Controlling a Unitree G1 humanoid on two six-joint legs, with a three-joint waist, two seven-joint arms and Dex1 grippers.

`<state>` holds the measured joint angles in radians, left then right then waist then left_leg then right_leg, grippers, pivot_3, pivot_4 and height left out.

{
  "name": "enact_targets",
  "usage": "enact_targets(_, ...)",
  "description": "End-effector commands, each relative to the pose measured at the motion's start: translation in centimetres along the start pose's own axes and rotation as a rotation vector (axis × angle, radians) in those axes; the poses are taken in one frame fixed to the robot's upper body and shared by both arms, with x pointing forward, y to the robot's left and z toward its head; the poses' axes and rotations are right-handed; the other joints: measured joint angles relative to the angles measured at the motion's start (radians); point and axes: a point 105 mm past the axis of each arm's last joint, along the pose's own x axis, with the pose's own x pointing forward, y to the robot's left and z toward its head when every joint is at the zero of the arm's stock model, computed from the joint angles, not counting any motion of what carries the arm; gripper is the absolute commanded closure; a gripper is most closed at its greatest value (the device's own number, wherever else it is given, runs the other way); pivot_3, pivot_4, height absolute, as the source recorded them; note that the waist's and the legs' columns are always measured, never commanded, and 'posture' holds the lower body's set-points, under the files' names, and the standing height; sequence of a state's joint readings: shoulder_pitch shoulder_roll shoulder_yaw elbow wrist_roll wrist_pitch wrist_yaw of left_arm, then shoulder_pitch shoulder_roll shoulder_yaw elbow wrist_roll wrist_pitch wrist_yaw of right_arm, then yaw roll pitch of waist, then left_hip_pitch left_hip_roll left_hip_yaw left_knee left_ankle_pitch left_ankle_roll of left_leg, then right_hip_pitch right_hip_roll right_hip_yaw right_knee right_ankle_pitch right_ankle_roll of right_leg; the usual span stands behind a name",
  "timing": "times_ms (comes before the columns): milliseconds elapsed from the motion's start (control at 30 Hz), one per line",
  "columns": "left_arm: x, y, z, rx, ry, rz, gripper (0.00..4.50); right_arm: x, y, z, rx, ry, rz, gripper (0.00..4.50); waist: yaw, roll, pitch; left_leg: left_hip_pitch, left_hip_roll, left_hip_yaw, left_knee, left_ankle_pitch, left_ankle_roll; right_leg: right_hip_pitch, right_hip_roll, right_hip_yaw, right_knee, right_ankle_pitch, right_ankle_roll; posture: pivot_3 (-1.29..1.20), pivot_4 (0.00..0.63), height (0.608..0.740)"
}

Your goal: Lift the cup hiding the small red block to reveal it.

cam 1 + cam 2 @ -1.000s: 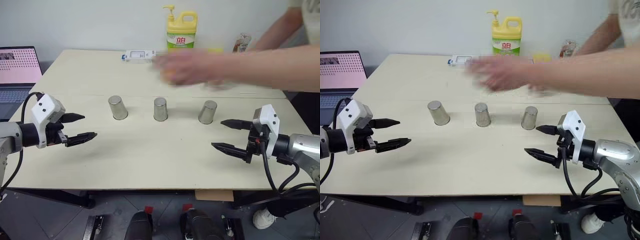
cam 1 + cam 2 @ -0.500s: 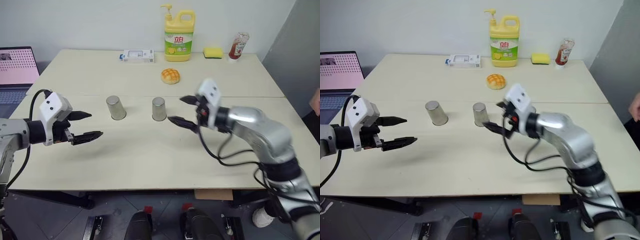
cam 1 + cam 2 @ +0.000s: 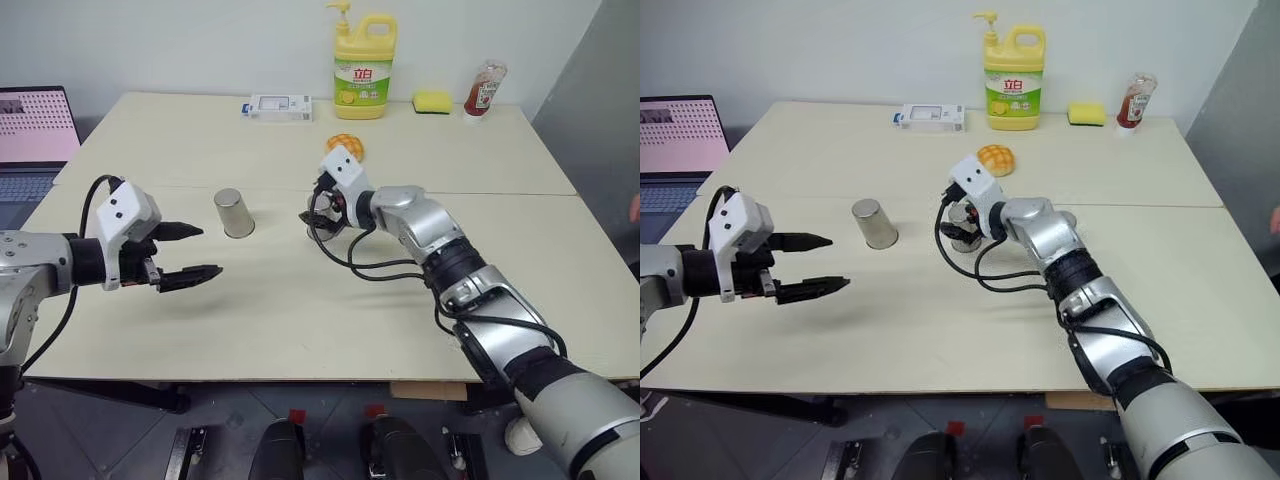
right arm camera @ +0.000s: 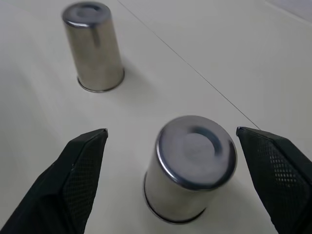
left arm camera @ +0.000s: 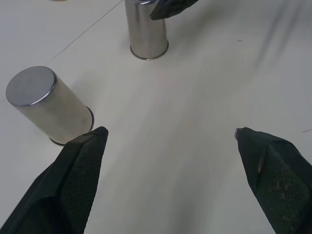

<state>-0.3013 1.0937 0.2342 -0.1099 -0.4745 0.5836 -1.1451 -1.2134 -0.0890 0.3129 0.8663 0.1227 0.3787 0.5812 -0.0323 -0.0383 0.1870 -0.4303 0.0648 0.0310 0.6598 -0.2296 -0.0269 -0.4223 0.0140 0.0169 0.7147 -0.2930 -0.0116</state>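
Note:
Two upturned steel cups show on the table: the left cup and the middle cup. My right gripper is open, with a finger on either side of the middle cup, not touching it. The left cup stands beyond it. My left gripper hangs open and empty over the table, short of the left cup. From there the middle cup stands farther off, with a right finger at its top. The small red block is hidden.
Along the back of the table stand a white box, a yellow dish-soap bottle, a yellow sponge and a ketchup bottle. A bun lies behind my right gripper. A laptop sits at far left. A person's hand is at the right edge.
My right arm swung left and forward from the table's right side to straddle the middle cup. The person's arm pulled back off the table. My left gripper drifted slightly right.

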Motion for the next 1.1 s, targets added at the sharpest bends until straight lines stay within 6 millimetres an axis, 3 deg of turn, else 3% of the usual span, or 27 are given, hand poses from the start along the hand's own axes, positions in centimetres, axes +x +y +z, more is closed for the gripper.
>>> enact_targets(33,-0.2,-0.2,1.2,0.035,-0.026,0.005,0.06,0.4,-0.5,1.1,-0.034,-0.038,-0.026,0.00,0.000,0.000,0.000,0.000,0.000,0.000,0.000,0.000,0.000,0.000,0.000,0.000,0.000,0.000,0.000,0.00,0.150,0.740)
enact_targets(233,-0.2,-0.4,1.4,0.038,-0.024,0.010,0.06,1.1,-0.5,0.0,0.004,-0.016,-0.040,0.00,0.000,0.000,0.000,0.000,0.000,0.000,0.000,0.000,0.000,0.000,0.000,0.000,0.001,0.000,0.000,0.00,0.150,0.740)
enact_targets(333,-0.2,-0.4,1.5,0.039,-0.024,0.012,0.00,1.2,-0.6,-0.2,0.021,-0.025,-0.056,0.42,-0.001,0.000,0.000,0.000,0.000,-0.001,0.000,0.000,0.000,0.000,0.000,0.000,0.001,0.000,0.000,0.00,0.150,0.740)
enact_targets(433,-0.1,-0.4,1.5,0.041,-0.025,0.014,0.00,1.2,-0.7,-0.4,0.036,-0.027,-0.062,1.30,-0.001,0.000,0.000,0.000,0.000,-0.001,0.000,0.000,0.000,0.000,0.000,0.000,0.001,0.000,0.000,0.00,0.150,0.740)
enact_targets(533,0.0,-0.3,1.6,0.043,-0.024,0.015,0.00,1.1,-0.7,-0.4,0.047,-0.041,-0.064,1.89,-0.001,0.000,0.000,0.000,0.000,-0.001,0.000,0.000,0.000,0.000,0.000,0.000,0.001,0.000,0.000,0.00,0.150,0.740)
enact_targets(667,0.2,-0.4,1.6,0.043,-0.025,0.013,0.00,0.6,-1.1,1.2,0.065,-0.101,-0.063,1.89,-0.001,0.000,0.000,0.000,0.000,-0.001,0.000,0.000,0.000,0.000,0.000,0.000,0.001,0.000,0.000,0.00,0.150,0.740)
enact_targets(767,0.4,-0.5,1.8,0.039,-0.031,0.005,0.00,-1.2,-1.5,3.9,0.087,-0.188,-0.033,1.89,0.000,0.001,0.000,0.000,0.000,-0.001,0.000,0.000,0.000,0.000,0.000,0.000,0.001,0.000,0.000,0.00,0.150,0.740)
enact_targets(833,0.5,-0.6,1.8,0.036,-0.037,0.002,0.00,-2.3,-1.8,4.1,0.081,-0.192,-0.041,1.89,0.002,0.000,0.000,0.000,0.000,-0.002,0.000,0.000,0.000,0.000,0.000,0.000,0.001,0.000,0.000,0.00,0.150,0.740)
enact_targets(1100,1.5,-0.5,1.9,0.047,-0.034,-0.023,0.00,-4.3,-3.0,-1.9,0.033,0.001,-0.128,1.89,0.001,0.000,0.000,0.000,-0.001,-0.001,0.001,0.000,0.000,0.001,-0.001,0.000,0.001,0.000,0.000,0.00,0.150,0.740)
